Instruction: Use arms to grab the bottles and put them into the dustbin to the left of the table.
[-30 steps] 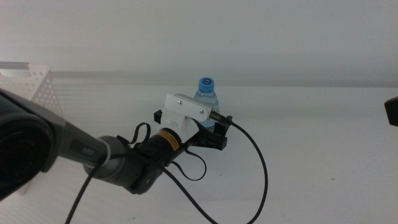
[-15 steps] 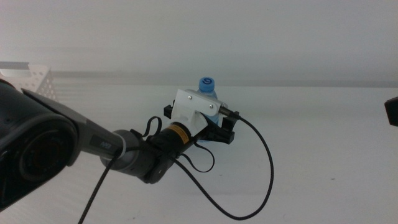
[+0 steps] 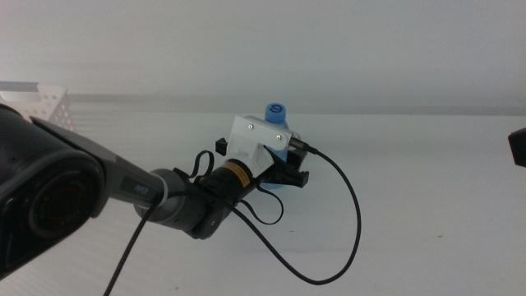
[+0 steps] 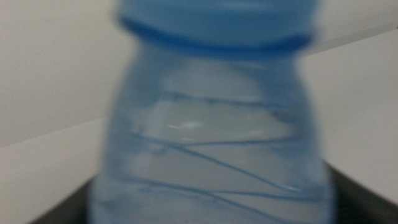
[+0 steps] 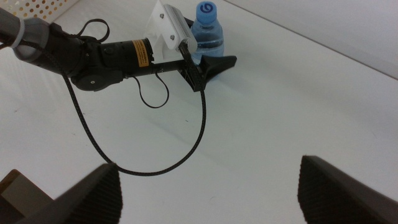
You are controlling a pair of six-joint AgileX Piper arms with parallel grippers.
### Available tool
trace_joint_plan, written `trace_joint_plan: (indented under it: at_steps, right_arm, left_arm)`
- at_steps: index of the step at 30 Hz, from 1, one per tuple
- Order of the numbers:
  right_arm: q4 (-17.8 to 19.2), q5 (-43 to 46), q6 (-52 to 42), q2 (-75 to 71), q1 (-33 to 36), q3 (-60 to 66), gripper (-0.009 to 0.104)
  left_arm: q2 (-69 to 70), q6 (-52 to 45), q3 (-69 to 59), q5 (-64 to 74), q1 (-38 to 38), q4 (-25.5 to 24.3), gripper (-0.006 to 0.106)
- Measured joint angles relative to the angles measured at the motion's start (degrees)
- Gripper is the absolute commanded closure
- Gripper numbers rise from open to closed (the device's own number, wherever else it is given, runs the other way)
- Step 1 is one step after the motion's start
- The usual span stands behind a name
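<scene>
Middle view: small clear plastic water bottle with a blue cap (image 3: pixel 275 123) stands upright at frame centre on the plain white counter (image 3: pixel 411 205). Left gripper, white blocky housing with black pointed fingers (image 3: pixel 283 174), sits against the bottle's lower body, jaws spread to either side of it. Whether they are pressing it yet, cannot tell. Left wrist view is filled by the bottle (image 4: pixel 211 143), blurred, ribbed wall, very close.

Right wrist view: bottle (image 5: pixel 208 34) in the upper middle of the frame, left gripper (image 5: pixel 208 67) around its base. Right gripper (image 5: pixel 208 186) waits well apart, jaws wide open, nothing between them.

White perforated plastic basket (image 3: pixel 37 111) at the left edge, well apart from the bottle.

Handling, judged: bottle looks light, thin-walled, likely to dent under a hard squeeze; smooth plastic may slip. Best hold is mid-body on the ribbed section, below the shoulder, bottle kept upright.
</scene>
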State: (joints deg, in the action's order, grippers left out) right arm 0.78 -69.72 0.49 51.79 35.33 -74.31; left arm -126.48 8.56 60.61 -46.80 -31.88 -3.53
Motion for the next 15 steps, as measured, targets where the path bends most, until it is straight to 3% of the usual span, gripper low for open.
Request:
trace_joint_plan:
  at_steps: [7,11,15]
  right_arm:
    - [0.0,0.0,0.0,0.0,0.0,0.0,0.019]
    - [0.0,0.0,0.0,0.0,0.0,0.0,0.019]
    - [0.0,0.0,0.0,0.0,0.0,0.0,0.019]
  left_arm:
    - [-0.1,-0.1,0.0,-0.4,0.4,-1.5,0.102]
    - [3.1,0.2,-4.0,-0.2,1.8,-6.3,0.102]
    - [10.9,0.2,-11.4,6.1,2.6,-8.0,0.102]
